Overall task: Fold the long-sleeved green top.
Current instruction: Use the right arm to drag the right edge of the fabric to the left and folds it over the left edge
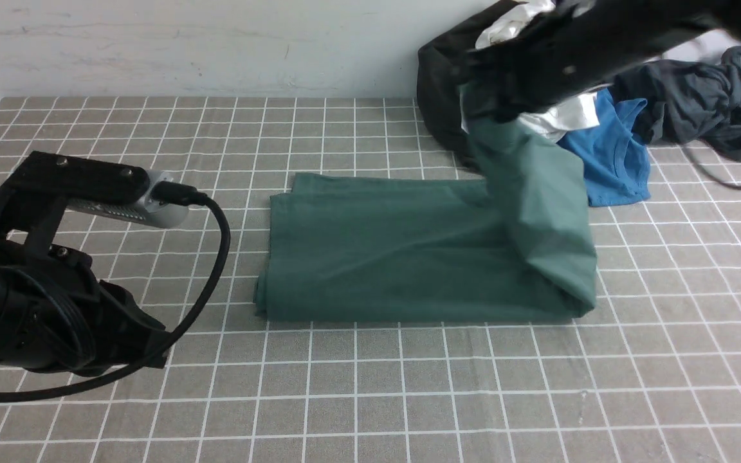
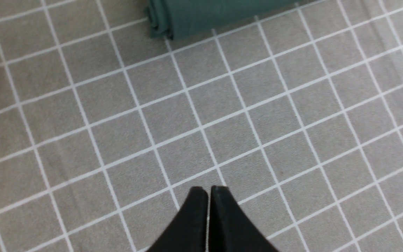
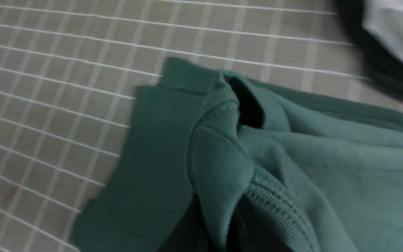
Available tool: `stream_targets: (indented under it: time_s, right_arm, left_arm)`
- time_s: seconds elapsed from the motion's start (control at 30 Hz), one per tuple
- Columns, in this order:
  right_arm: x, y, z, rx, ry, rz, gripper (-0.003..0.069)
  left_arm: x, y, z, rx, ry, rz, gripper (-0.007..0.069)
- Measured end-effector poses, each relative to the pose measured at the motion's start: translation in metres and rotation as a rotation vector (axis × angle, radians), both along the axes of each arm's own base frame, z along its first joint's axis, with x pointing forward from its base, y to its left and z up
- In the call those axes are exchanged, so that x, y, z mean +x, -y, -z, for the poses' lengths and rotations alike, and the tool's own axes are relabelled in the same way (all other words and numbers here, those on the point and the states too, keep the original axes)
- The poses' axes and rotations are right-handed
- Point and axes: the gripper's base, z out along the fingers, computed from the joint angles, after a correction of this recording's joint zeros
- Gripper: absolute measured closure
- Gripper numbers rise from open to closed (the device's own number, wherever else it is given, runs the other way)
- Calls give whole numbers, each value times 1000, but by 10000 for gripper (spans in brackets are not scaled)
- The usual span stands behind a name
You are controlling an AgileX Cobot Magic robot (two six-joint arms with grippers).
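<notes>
the green long-sleeved top (image 1: 402, 257) lies in the middle of the front view as a folded rectangle on the grey checked tabletop (image 1: 370, 392). its right end is pulled up off the surface toward the upper right of the frame. there the right gripper (image 1: 483, 106), dark and blurred, is clamped on the raised cloth; in the right wrist view the top's ribbed edge runs down between dark fingers at the bottom of the frame. the left gripper (image 2: 208, 190) hangs over bare tabletop at the lower left of the front view, apart from the top, its two black fingertips pressed together with nothing between them. behind the lifted end, at the upper right, sit a black garment (image 1: 438, 96), a white cloth (image 1: 563, 119), a bright blue t-shirt (image 1: 615, 161) and a dark grey garment (image 1: 705, 109).
</notes>
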Motion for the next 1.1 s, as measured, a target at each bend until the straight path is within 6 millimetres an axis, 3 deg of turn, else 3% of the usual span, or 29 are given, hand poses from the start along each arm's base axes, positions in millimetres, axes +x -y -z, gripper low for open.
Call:
stream_targets:
  time_s: [0.17,0.3,0.4,0.6,0.73,0.83,0.93,1.1]
  right_arm:
    - [-2,-77,52,84,25,-81,636]
    - [5,-104,71,94,24,-115,626]
    - [15,-116,70,102,35,-145,571]
    - [23,-120,35,37,165,-212,391]
    - [22,-113,25,-94,186,-262,354]
    - [20,-106,35,-229,132,-299,383]
    - [21,-104,63,-327,29,-326,477]
    - [26,-116,110,-290,-79,-335,614]
  left_arm:
    - [-3,3,-3,-2,34,72,632]
    - [-3,3,-3,-7,35,79,632]
    - [-3,4,-4,-10,35,80,632]
    - [-5,4,-3,-11,15,88,632]
    - [-7,4,-5,-12,22,91,632]
    - [-14,2,-12,-18,62,89,632]
    - [-27,-2,-29,-32,186,79,632]
    - [-52,-10,-49,-29,401,84,632]
